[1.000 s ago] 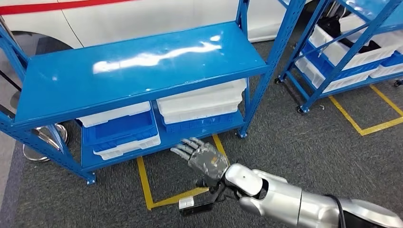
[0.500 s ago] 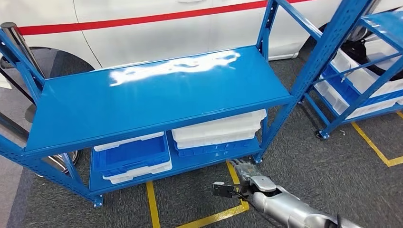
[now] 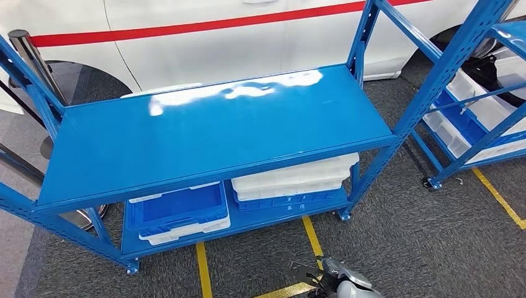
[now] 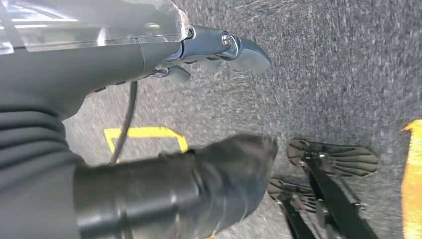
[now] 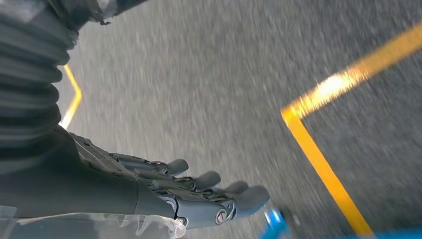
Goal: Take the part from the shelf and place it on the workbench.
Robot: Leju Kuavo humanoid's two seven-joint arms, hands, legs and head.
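Observation:
The blue shelf point(image 3: 217, 133) stands in front of me, and its top board is bare. On its lower board sit a blue bin point(image 3: 180, 208) and stacked white bins point(image 3: 291, 180); I cannot make out a part in them. The hand and wrist of my right arm point(image 3: 338, 284) reach into the head view's bottom edge. My right hand point(image 5: 199, 194) hangs over the grey carpet with its fingers stretched out, holding nothing. My left hand point(image 4: 114, 59) also hangs above the carpet, thumb point(image 4: 224, 174) apart from the fingers point(image 4: 234, 47), holding nothing.
A white car body point(image 3: 205, 37) with a red stripe stands behind the shelf. A second blue shelf point(image 3: 462, 62) with white bins is at the right. Yellow floor tape point(image 3: 313, 236) runs below the shelf, and a chrome post point(image 3: 28, 56) stands at the left.
The whole head picture has shifted, so the camera has moved: the shelf now sits fuller in view. My right arm has dropped to the bottom edge.

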